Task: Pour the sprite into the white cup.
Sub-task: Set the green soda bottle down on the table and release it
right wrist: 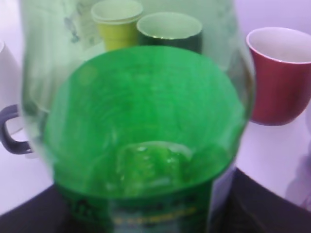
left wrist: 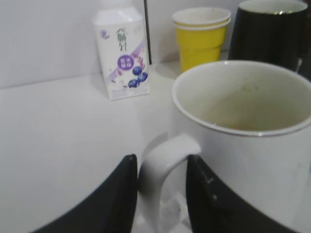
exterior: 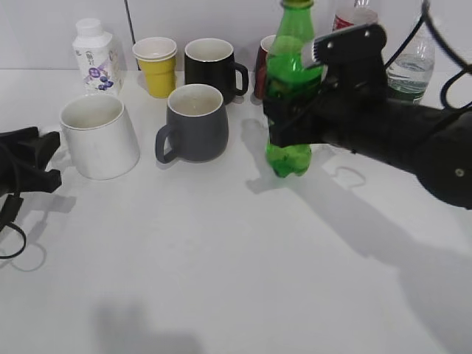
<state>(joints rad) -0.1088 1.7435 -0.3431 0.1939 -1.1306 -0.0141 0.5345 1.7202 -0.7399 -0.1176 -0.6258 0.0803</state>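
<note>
The sprite (exterior: 290, 88), a tall green bottle, stands upright at centre right with its base well above the table. My right gripper (exterior: 286, 116) is shut on its middle. In the right wrist view the sprite (right wrist: 146, 121) fills the frame between the right gripper's (right wrist: 146, 216) dark fingers. The white cup (exterior: 99, 136) stands at the left, empty. My left gripper (exterior: 47, 158) is at its handle. In the left wrist view the left gripper's (left wrist: 160, 165) two black fingers are part open at the handle of the white cup (left wrist: 243, 145).
A dark grey mug (exterior: 195, 122) stands between the white cup and the sprite. Behind are a white yoghurt bottle (exterior: 96, 63), a yellow paper cup (exterior: 156, 66), a black mug (exterior: 210, 70), a red cup (exterior: 263, 66) and a clear water bottle (exterior: 410, 66).
</note>
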